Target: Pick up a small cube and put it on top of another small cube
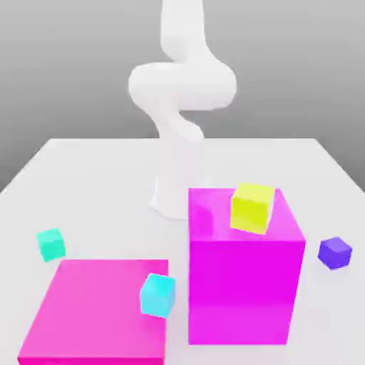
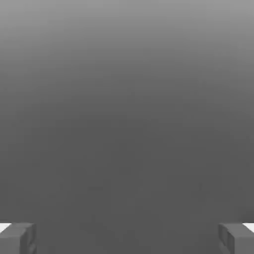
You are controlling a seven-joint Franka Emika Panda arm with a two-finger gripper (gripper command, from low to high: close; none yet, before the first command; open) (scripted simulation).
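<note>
The small cube, plain turquoise-green, rests on the white table toward the exterior view's left, just beyond the flat magenta slab. A small purple cube lies on the table at the exterior view's right. The white arm rises from its base at the back of the table and runs up out of the picture. In the hand view my gripper is open, its two grey fingertips far apart with nothing between them, facing plain grey background.
A flat magenta slab at the front left carries a slightly larger light-cyan cube on its right edge. A tall magenta block stands right of it with a yellow cube on top. The white table stretches behind them.
</note>
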